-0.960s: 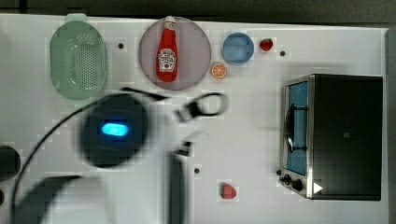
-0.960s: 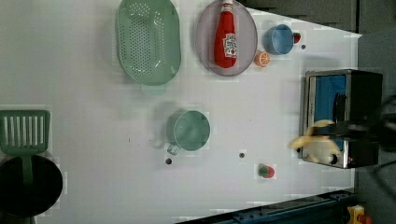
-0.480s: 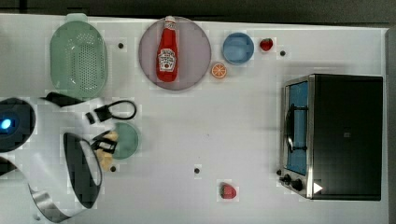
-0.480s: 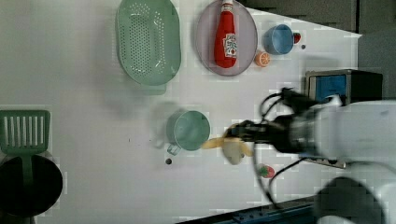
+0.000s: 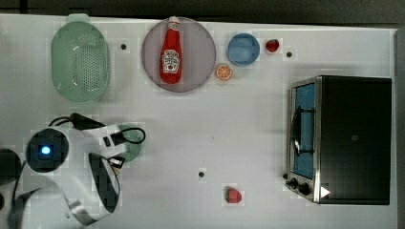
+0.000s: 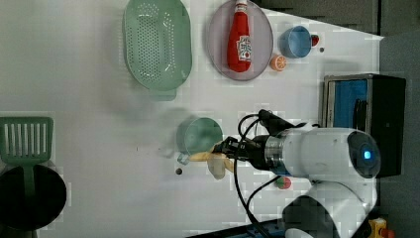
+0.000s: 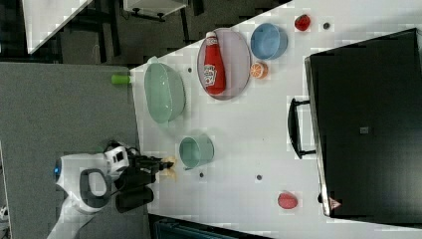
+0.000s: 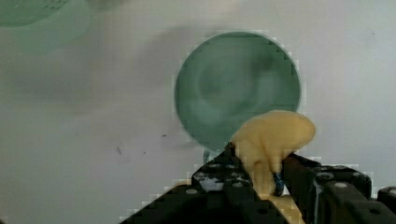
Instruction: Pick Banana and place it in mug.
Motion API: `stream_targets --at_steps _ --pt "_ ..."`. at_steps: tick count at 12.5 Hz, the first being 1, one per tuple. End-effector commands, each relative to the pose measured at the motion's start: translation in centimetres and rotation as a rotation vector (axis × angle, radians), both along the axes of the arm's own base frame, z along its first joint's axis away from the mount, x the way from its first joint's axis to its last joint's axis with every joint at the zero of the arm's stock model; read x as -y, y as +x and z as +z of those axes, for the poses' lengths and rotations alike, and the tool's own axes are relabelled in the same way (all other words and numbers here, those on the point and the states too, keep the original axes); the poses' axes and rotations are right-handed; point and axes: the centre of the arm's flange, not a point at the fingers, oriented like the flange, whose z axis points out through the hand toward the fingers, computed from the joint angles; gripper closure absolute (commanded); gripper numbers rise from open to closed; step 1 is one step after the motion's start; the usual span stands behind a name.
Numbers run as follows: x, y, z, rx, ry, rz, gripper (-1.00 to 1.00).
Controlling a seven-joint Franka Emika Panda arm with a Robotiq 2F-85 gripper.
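Beside the mug (image 8: pixel 237 88), above the white tabletop (image 6: pixel 89 89), we log one banana (image 8: pixel 273 137) pinched in our tool (image 8: pixel 254 179), fingers narrowed around it, tip overlapping the rim.

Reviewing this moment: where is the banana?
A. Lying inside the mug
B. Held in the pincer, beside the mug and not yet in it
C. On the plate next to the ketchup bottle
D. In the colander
B: the pincer is shut on the banana, which hangs just outside the rim of the mug in the left view; in the wrist view the mug's inside looks empty.
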Motion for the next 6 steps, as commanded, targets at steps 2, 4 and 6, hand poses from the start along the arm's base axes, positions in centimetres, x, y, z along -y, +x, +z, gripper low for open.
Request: stream_targets --at_steps 2,4,6 --pt "1.8 1.1 -2.5 0.025 0.020 -0.120 0.38" --pt "1.9 0.9 -4.1 0.016 0.027 -0.124 0.15" --pt "1.5 0.9 -4.7 0.025 0.041 -0.120 -0.30"
